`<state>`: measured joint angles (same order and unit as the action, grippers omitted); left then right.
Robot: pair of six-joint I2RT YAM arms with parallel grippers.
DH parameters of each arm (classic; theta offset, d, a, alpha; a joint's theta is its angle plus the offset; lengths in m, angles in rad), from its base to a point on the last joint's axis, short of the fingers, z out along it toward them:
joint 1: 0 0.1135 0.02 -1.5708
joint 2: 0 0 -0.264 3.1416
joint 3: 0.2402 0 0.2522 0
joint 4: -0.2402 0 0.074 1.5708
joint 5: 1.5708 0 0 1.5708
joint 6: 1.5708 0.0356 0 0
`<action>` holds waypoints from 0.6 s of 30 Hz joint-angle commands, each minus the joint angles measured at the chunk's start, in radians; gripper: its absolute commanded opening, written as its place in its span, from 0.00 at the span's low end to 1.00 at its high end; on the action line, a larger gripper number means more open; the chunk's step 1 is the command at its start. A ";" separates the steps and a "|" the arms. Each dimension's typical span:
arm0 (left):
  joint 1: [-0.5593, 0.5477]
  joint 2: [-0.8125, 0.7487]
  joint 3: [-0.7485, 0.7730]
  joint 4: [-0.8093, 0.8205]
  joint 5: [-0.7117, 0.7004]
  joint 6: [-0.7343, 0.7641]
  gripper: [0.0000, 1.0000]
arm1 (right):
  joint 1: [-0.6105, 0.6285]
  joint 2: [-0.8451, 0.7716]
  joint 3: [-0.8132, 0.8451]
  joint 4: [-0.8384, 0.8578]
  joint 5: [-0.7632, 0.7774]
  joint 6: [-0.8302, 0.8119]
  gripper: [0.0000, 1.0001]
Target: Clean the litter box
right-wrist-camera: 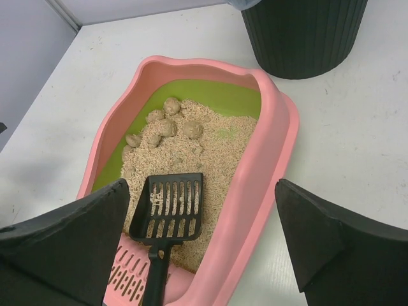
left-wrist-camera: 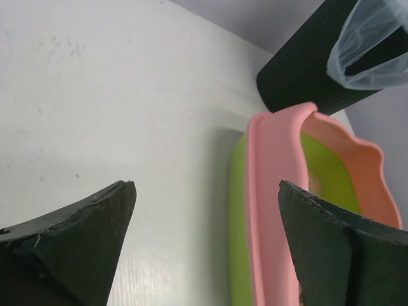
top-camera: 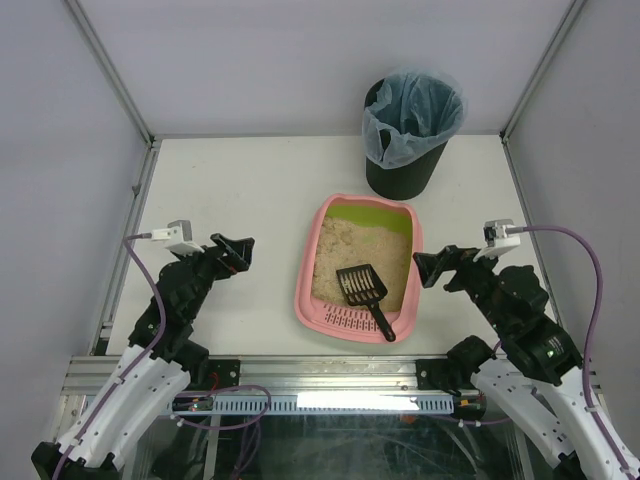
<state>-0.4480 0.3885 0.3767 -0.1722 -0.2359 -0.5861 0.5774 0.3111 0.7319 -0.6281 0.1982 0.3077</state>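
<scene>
1. Two arms hover over the white bench (top-camera: 230, 180). The left claw (top-camera: 238, 252) and right claw (top-camera: 430, 268) are both spread apart and hold nothing.
2. The pink rounded plastic litter box (top-camera: 303, 272) sits mid-bench between them, with brownish clumps (right-wrist-camera: 192, 129) gathered toward its lime-green far end.
3. The black slotted plastic scoop (top-camera: 361, 286) lies on the litter with its handle propped on the near rim (closer to the right claw). Straddling that handle squarely before closing looks soundest.
4. The black ribbed round bin (top-camera: 400, 172) stands just beyond the far rim. More open bench lies to the left.
</scene>
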 commanded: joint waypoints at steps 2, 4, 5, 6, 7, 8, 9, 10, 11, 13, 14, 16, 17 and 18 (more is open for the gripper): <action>0.000 0.063 0.046 -0.069 -0.014 0.026 0.99 | 0.001 0.005 0.020 0.046 0.000 -0.020 1.00; 0.000 0.089 0.069 -0.096 -0.028 0.015 0.99 | 0.000 0.010 0.020 0.044 0.010 -0.017 1.00; 0.000 0.099 0.078 -0.107 -0.034 0.010 0.99 | 0.000 0.013 0.020 0.041 0.014 -0.015 1.00; 0.000 0.108 0.086 -0.114 -0.037 0.006 0.99 | -0.001 0.018 0.020 0.040 0.025 -0.011 1.00; 0.000 0.112 0.090 -0.118 -0.037 0.003 0.99 | -0.001 0.021 0.020 0.038 0.030 -0.012 1.00; 0.000 0.114 0.092 -0.121 -0.037 -0.002 0.99 | 0.000 0.024 0.020 0.035 0.035 -0.010 1.00; 0.000 0.114 0.092 -0.123 -0.036 -0.005 0.99 | 0.000 0.026 0.019 0.036 0.041 -0.008 1.00; 0.000 0.111 0.091 -0.123 -0.036 -0.005 0.99 | 0.000 0.028 0.019 0.033 0.045 -0.007 1.00; 0.000 0.105 0.090 -0.124 -0.037 -0.009 0.99 | 0.000 0.030 0.020 0.033 0.046 -0.006 1.00; -0.001 0.093 0.090 -0.126 -0.037 -0.023 0.99 | 0.000 0.032 0.018 0.032 0.060 0.004 1.00; -0.001 0.091 0.096 -0.131 -0.038 -0.033 0.99 | 0.000 0.033 0.018 0.025 0.087 0.021 1.00; 0.000 0.097 0.122 -0.162 -0.041 -0.048 0.99 | 0.000 0.052 0.027 -0.002 0.152 0.067 1.00; 0.000 0.107 0.142 -0.183 -0.043 -0.051 0.99 | 0.001 0.070 0.034 -0.016 0.179 0.090 1.00; 0.000 0.117 0.164 -0.206 -0.043 -0.052 0.99 | 0.001 0.096 0.044 -0.029 0.196 0.109 1.00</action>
<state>-0.4480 0.4919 0.4400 -0.3386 -0.2619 -0.6071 0.5774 0.3435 0.7319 -0.6392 0.2760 0.3367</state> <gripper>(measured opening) 0.991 0.998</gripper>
